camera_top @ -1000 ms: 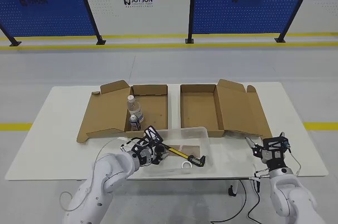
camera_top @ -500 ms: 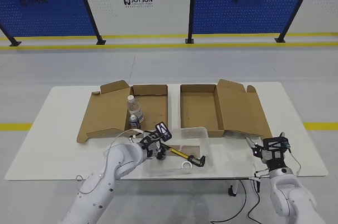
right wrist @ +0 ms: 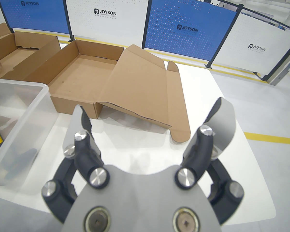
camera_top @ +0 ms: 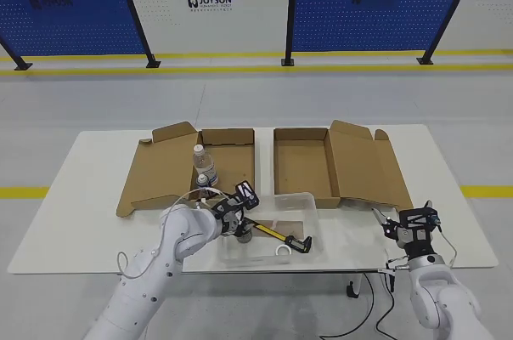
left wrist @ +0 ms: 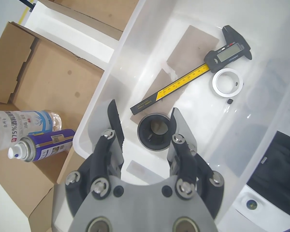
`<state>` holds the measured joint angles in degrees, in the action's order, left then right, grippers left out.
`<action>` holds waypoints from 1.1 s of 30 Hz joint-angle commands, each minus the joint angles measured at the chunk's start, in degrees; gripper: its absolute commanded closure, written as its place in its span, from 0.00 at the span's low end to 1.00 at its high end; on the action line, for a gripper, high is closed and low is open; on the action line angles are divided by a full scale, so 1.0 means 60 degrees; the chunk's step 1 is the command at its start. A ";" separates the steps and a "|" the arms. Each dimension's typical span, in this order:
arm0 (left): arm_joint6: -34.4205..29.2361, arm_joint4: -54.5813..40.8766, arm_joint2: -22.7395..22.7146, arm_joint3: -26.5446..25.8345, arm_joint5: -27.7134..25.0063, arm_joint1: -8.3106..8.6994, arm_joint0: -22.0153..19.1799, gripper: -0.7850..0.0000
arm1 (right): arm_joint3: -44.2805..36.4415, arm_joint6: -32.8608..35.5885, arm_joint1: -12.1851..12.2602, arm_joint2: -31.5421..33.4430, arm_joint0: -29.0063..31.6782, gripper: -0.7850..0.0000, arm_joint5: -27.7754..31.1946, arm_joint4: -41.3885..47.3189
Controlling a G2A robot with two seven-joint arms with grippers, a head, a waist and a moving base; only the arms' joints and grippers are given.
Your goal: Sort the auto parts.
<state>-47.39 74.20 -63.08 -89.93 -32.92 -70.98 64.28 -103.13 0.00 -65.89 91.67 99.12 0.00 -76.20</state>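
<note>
A clear plastic bin point(camera_top: 301, 199) point(left wrist: 125, 37) stands at the table's front middle. In it lie a yellow-and-black digital caliper point(camera_top: 278, 234) point(left wrist: 183, 79), a white ring point(camera_top: 284, 250) point(left wrist: 216, 86) and a black round sleeve point(left wrist: 145, 142). My left gripper point(camera_top: 241, 211) point(left wrist: 143, 109) hangs open over the bin's left end, its fingertips either side of the black sleeve and above it. My right gripper point(camera_top: 407, 223) point(right wrist: 149, 108) is open and holds nothing, low over the table's front right.
Two open cardboard boxes sit behind the bin. The left box point(camera_top: 176, 174) holds a clear bottle point(camera_top: 202, 157) point(left wrist: 19, 126) and a blue spray can point(camera_top: 205, 181) point(left wrist: 43, 142). The right box point(camera_top: 303, 166) point(right wrist: 87, 73) is bare inside. A tiny black piece point(left wrist: 229, 101) lies by the white ring.
My left gripper shifted a little, still over the bin's left end, then settled slightly. The right arm has kept still.
</note>
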 commanded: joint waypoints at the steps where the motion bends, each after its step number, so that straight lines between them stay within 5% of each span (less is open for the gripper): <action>1: -0.0134 0.0007 0.0006 0.0031 -0.0067 0.0015 -0.0058 0.45 | 0.0000 0.0000 0.0000 0.0000 0.0000 0.00 0.0000 0.0000; 33: -0.0780 0.0215 0.0942 0.1237 -0.0294 0.0012 -0.0831 0.56 | 0.0000 0.0000 0.0000 0.0000 0.0000 0.00 0.0000 0.0000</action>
<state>-51.89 75.57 -57.74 -82.84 -34.62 -70.87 59.45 -103.13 0.00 -65.89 91.67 99.12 0.00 -76.20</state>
